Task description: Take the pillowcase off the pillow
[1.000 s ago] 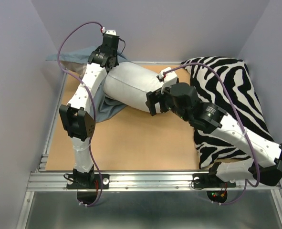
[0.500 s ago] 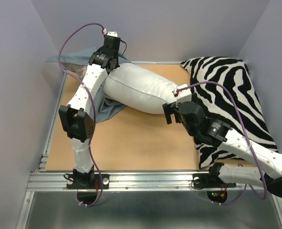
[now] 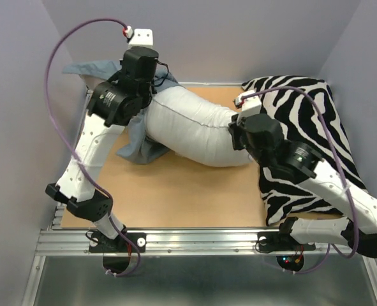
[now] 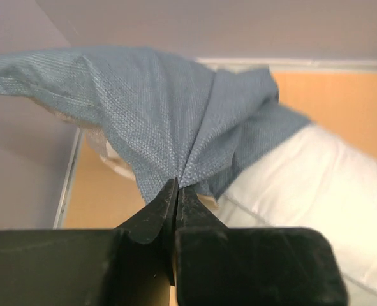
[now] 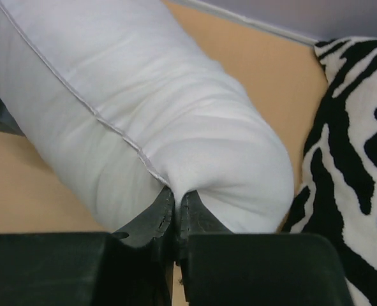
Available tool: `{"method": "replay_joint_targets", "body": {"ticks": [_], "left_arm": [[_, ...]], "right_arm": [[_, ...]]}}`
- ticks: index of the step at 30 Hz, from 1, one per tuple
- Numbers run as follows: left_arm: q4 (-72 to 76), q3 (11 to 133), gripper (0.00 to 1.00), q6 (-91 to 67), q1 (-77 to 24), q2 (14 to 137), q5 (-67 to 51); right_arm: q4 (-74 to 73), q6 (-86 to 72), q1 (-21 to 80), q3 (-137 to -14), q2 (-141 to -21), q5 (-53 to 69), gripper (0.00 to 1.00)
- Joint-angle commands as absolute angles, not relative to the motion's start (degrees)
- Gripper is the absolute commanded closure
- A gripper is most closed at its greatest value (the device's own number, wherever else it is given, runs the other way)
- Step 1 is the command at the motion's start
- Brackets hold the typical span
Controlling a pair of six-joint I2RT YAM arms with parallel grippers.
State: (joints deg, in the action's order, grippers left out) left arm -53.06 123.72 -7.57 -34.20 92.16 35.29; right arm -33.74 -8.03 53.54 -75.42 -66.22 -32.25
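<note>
Pincer grips first: hold the left pincer (image 4: 177,186) shut hard on the gathered fold of the soft, plain dusty blue-grey fabric pillowcase (image 4: 143,95), and the right pincer (image 5: 175,194) shut on the seamed end of the plump white rectangular pillow (image 5: 150,102). Treat the tan wooden bench (image 3: 175,185) as a surface to keep clear of and pull high above it. Mind the big black-and-white zebra-striped cushion (image 3: 303,108) along the right side, just beside the pillow's gripped end; draw that way only as far as room allows. Note the pillow held up diagonally above mid-bench, mostly bare, only its far-left end seemingly under blue cloth. Note the pillowcase bunched at the far-left corner, part hanging past the bench edge, part trailing beside the pillow. Pull the two grips straight apart along the pillow's length, left hauling away, right anchoring. Watch for the thin pinch of white cover slipping free, judging by how little cloth sits in that grip.
</note>
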Motion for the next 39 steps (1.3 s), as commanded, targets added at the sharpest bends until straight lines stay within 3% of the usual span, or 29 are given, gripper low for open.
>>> {"method": "replay_joint_targets", "body": {"ticks": [1,3,6,9,14,18,20,21,22,26,27,28,35,36,39], "left_arm": [[-57.48,137.18,0.99,-7.39,-38.14,87.72,46.04],[-53.82,136.41,0.99,-5.2,-38.94,86.49,47.54],[-50.98,138.32,0.96,-1.33,-38.59,90.23,49.75],[-49.66,136.68,0.96,-0.79,-35.88,94.64,47.73],[-39.31,116.87,1.0,-3.95,-28.75,100.02,29.07],[-31.04,109.27,0.8,-5.97,-28.21,105.19,21.81],[-27.97,105.84,0.72,-8.08,-28.3,105.21,19.0],[-26.64,104.69,0.64,-8.69,-28.3,104.68,18.38],[-23.15,103.37,0.59,-9.57,-28.3,102.5,17.59],[-16.8,99.5,0.38,-11.33,-28.39,94.41,20.46],[-14.52,98.62,0.11,-11.95,-28.48,92.48,20.91],[-13.72,97.74,0.01,-12.56,-28.48,88.28,21.35],[-14.5,87.12,0.01,-22.04,-27.95,70.77,34.51],[-15.98,82.92,0.01,-24.93,-26.99,68.84,35.41],[-18.26,72.74,0.01,-32.58,-25.49,62.07,37.87]], "right_arm": [[-35.42,-11.78,53.96,-89.55,-63.2,-20.4,1.0],[-35.95,-11.95,53.96,-94.55,-64.06,-21.17,0.99],[-38.84,-10.21,53.96,-100.17,-69.93,-31.5,0.99],[-39.55,-10.36,51.7,-99.06,-73.64,-34.45,0.99],[-35.09,-15.9,36.15,-85.45,-78.47,-18.04,0.99],[-30.51,-19.58,22.88,-75.87,-83.48,-10.91,0.96],[-28.04,-20.65,21.45,-73.05,-84.63,-11.07,0.83],[-27.52,-21.0,21.1,-72.86,-85.51,-11.07,0.76],[-27.34,-21.18,21.01,-72.95,-85.78,-10.9,0.56],[-27.25,-21.53,21.01,-74.7,-83.42,-11.51,0.24],[-27.33,-21.36,21.01,-75.93,-82.63,-11.69,0.21],[-27.51,-21.36,21.01,-76.46,-80.7,-11.25,0.16],[-30.94,-21.97,21.7,-78.84,-72.71,-0.45,0.06],[-31.11,-22.15,23.62,-78.32,-71.73,1.65,0.01],[-31.64,-23.37,33.34,-75.42,-68.57,0.28,0.0]]}}
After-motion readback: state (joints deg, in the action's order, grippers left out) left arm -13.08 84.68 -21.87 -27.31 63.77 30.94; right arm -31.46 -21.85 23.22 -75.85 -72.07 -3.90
